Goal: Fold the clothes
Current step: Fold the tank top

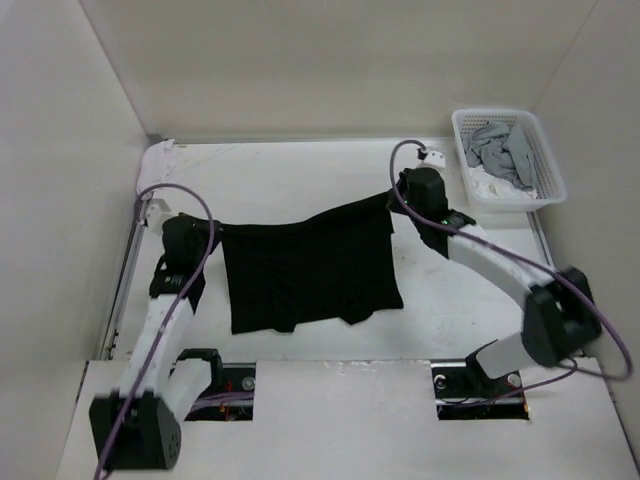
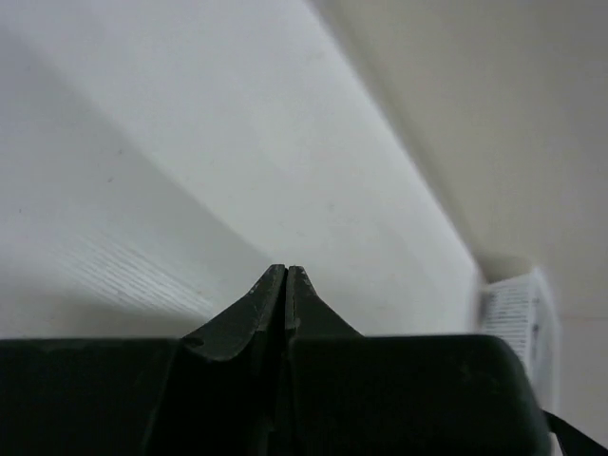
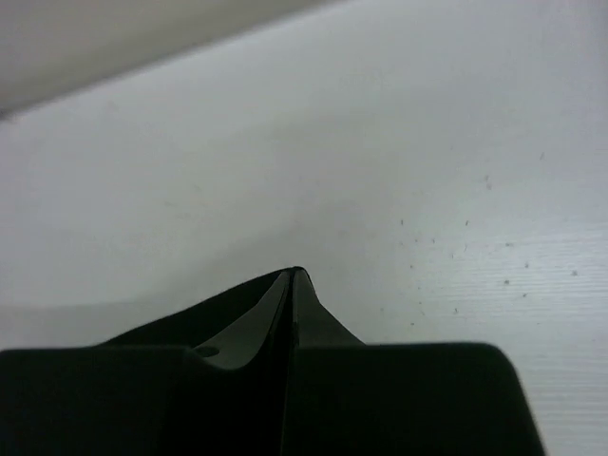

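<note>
While left gripper (image 1: pixel 208 232) and right gripper (image 1: pixel 395 198) pinch the shorts (image 1: pixel 310 265), white walls (image 1: pixel 330 60) (plain) box the table (image 1: pixel 300 170), basket (image 1: pixel 462 125) at two o'clock.

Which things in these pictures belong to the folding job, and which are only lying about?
Job: black shorts; left gripper and right gripper, each shut on one corner of them.
Lying about: white basket holding grey and white garments; small white cloth in the far left corner.
</note>
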{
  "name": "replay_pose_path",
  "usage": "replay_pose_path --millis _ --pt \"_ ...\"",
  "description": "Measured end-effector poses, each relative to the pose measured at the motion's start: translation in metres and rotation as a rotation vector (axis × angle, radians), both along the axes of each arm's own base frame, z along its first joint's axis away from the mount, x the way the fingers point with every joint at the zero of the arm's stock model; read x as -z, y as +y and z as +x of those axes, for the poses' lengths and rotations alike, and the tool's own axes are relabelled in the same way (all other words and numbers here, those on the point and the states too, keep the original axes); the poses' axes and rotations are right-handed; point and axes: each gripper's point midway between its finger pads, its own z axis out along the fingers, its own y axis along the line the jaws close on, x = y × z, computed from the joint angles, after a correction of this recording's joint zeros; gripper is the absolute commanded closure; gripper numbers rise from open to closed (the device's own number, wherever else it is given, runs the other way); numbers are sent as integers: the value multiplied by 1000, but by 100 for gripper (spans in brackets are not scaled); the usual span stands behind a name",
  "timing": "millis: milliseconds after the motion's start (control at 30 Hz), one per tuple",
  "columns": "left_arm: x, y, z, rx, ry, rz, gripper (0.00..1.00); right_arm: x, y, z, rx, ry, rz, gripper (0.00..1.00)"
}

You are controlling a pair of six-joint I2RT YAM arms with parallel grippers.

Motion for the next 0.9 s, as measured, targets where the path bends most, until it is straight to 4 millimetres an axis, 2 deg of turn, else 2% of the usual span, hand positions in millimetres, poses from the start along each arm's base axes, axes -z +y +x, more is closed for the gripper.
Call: replay_pose_path --millis 67,100,167,200,267,333,400,467,567,667,800,900 --pt "40 -2 25 5 109 1 100 53 4 34 -4 128 -12 95" --pt "59 -2 35 4 159 4 100 73 5 49 -4 177 -11 96" --pt "87 -2 55 -2 230 9 100 103 6 81 0 246 10 96" --pt "97 -1 66 -7 252 12 100 110 5 95 3 260 23 96" --pt "103 3 94 -20 261 15 100 112 4 125 4 266 58 96" --pt "97 9 127 -32 232 17 100 102 3 151 0 244 90 95" --pt "85 16 156 -40 189 17 100 86 -1 166 -2 211 117 95" --pt "74 24 175 -49 147 16 100 71 -4 174 -3 182 135 95" --pt "68 31 180 -61 121 18 100 63 -5 176 -11 165 153 95" --pt "74 31 175 -60 115 17 100 78 -8 160 -13 202 157 95" --pt "103 22 139 -46 162 9 100 108 -14 125 -4 284 166 95" --pt "119 14 110 -32 190 6 100 125 -16 111 4 322 173 95"
